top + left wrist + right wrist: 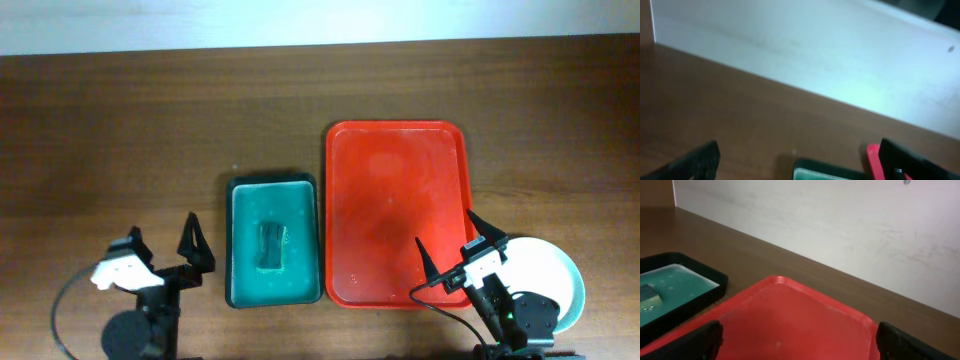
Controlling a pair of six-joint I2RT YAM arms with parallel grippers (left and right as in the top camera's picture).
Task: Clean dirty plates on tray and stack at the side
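Observation:
The red tray (396,215) lies right of centre with nothing on it. It also shows in the right wrist view (790,320) and as a sliver in the left wrist view (874,160). White plates (552,278) sit stacked on the table right of the tray's near corner, partly hidden by the right arm; I cannot tell how many. My right gripper (448,252) is open and empty over the tray's near right corner; its fingertips frame the right wrist view (800,340). My left gripper (165,250) is open and empty over bare table at the near left; it also shows in the left wrist view (800,160).
A dark green tray (272,240) with teal water and a sponge (272,245) stands left of the red tray, also in the right wrist view (675,292). A white wall (840,230) runs along the table's far edge.

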